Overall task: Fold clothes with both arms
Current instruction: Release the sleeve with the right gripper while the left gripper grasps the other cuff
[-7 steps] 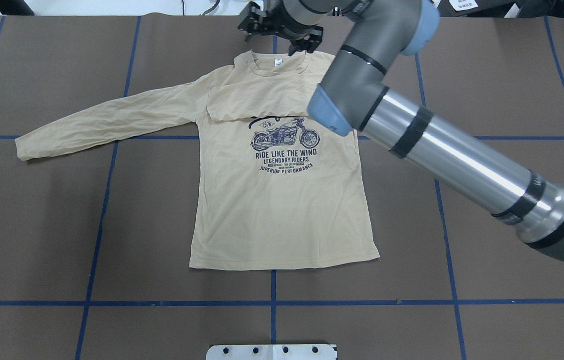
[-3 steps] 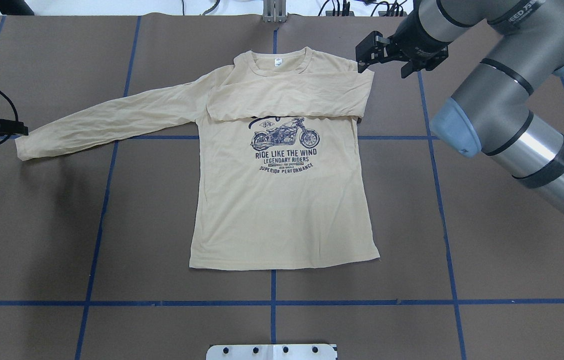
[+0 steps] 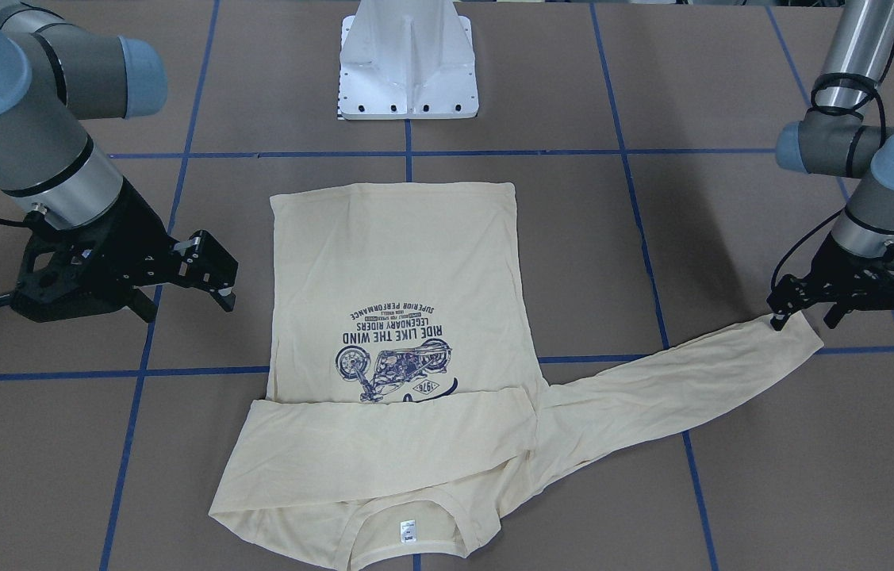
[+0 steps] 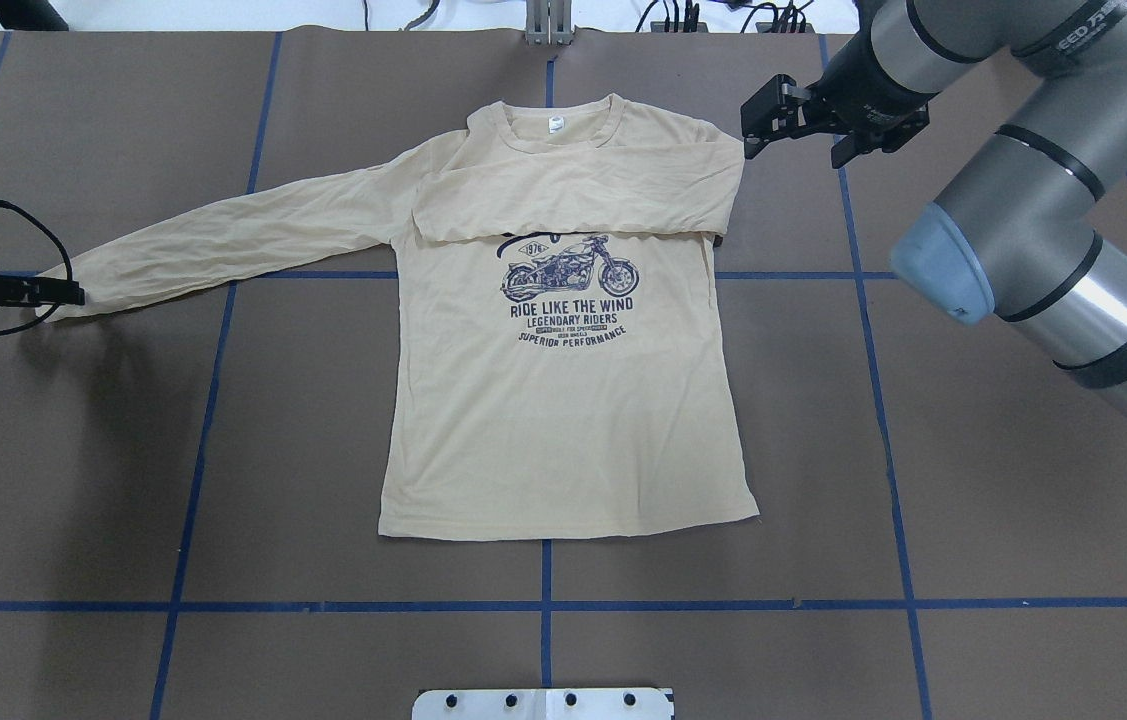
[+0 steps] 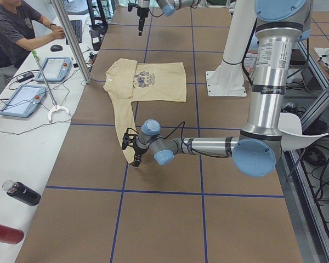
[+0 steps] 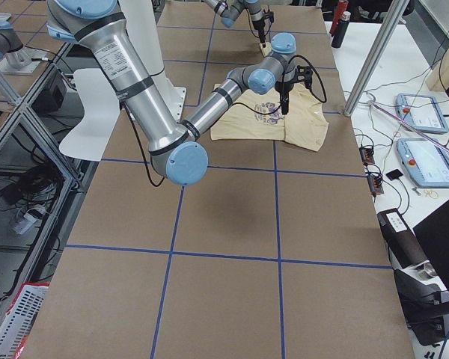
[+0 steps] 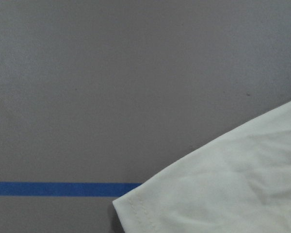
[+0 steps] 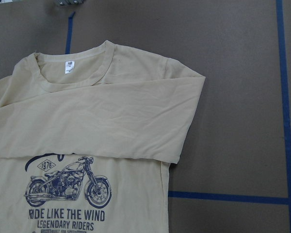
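The cream-yellow long-sleeved shirt (image 4: 563, 400) lies flat with its print up, the hem toward the robot. One sleeve (image 4: 573, 195) is folded across the chest. The other sleeve (image 4: 223, 235) stretches out to the robot's left. My left gripper (image 4: 58, 295) hangs over that sleeve's cuff (image 7: 223, 184); in the front view this gripper (image 3: 803, 321) stands open, its fingers straddling the cuff's end. My right gripper (image 4: 793, 140) is open and empty, just beyond the shirt's folded shoulder edge (image 8: 184, 121); across the table it shows as (image 3: 191, 309).
The white pedestal base (image 3: 408, 59) stands at the table's robot side. Blue tape lines grid the brown table (image 4: 973, 450). A person (image 5: 16, 27) sits at a side desk with tablets, and bottles (image 5: 21, 193) lie along that edge.
My right arm has swung from over the collar to the right, off the shirt. My left gripper has come in from the left edge to the outstretched sleeve's cuff.
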Action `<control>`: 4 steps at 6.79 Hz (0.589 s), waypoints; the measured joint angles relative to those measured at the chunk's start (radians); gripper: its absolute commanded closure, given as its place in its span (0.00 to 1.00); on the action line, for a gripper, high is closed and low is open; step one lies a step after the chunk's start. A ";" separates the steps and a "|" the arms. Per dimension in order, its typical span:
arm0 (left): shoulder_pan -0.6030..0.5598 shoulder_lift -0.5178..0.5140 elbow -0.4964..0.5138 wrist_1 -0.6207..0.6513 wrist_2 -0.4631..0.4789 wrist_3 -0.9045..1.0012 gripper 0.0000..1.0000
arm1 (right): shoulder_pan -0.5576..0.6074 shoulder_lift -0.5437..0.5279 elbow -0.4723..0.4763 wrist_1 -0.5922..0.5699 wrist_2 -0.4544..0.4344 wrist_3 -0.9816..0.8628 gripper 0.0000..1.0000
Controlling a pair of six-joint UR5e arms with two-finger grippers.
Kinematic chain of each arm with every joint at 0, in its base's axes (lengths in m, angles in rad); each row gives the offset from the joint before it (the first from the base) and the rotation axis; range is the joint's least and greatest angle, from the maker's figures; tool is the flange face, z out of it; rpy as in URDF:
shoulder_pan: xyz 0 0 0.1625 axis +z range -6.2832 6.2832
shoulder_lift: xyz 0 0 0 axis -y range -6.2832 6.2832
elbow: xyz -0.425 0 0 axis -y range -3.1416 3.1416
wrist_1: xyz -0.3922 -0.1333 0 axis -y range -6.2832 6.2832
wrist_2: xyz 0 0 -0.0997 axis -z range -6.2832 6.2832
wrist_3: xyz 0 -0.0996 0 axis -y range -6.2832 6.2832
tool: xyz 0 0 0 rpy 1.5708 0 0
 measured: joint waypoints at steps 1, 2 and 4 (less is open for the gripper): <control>0.001 0.000 0.001 0.000 0.001 0.000 0.48 | 0.000 0.000 0.001 0.000 0.001 0.000 0.00; 0.001 0.001 0.001 0.000 0.002 0.001 0.70 | 0.000 0.000 0.002 -0.001 0.001 0.000 0.00; 0.002 0.001 -0.008 0.001 0.000 0.002 1.00 | 0.000 0.000 0.002 -0.001 0.000 0.000 0.00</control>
